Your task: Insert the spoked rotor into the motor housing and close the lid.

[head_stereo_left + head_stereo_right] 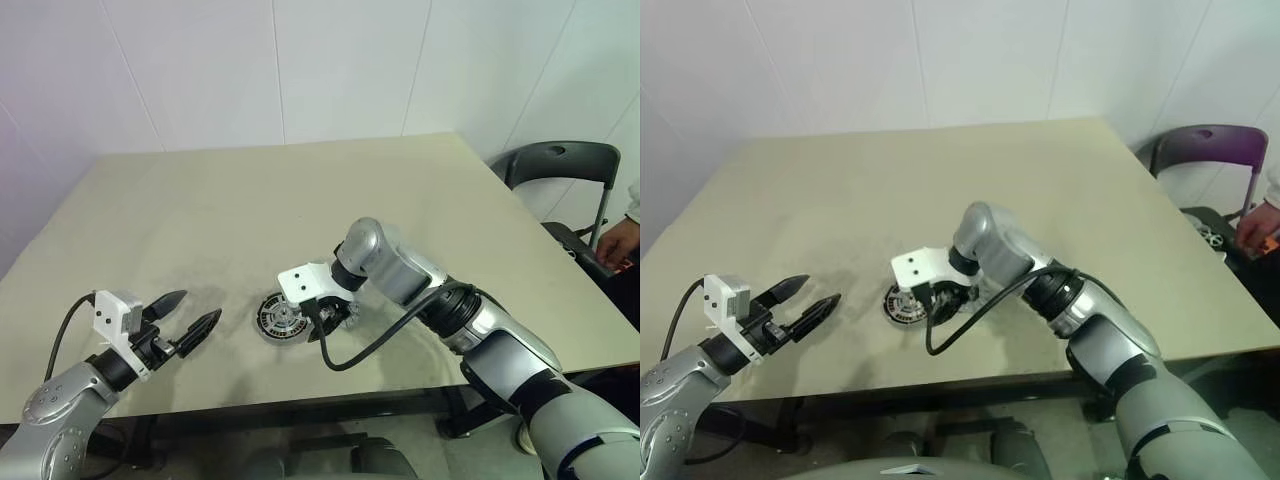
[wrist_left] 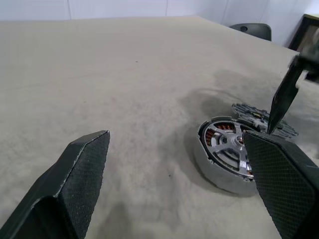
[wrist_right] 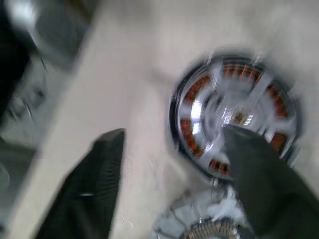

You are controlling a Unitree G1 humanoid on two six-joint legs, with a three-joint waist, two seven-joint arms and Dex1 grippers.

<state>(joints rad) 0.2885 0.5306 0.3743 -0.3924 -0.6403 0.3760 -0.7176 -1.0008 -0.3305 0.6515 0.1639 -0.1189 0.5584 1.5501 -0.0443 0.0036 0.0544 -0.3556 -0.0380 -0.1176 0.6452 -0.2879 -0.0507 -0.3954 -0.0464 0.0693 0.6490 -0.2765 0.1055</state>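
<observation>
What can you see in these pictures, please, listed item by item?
table: one, beige, under everything.
spoked disc: one, silvery with a dark rim and copper showing between the spokes, on the table's near middle.
toothed flat part: one, dark, lying just beside the disc.
chair: one, dark, past the table's far right corner.
person's hand: one, at the right edge, by the chair.
left gripper: one, black fingers, open, to the left of the disc, pointing towards it.
right gripper: one, black fingers, open, over the disc.
</observation>
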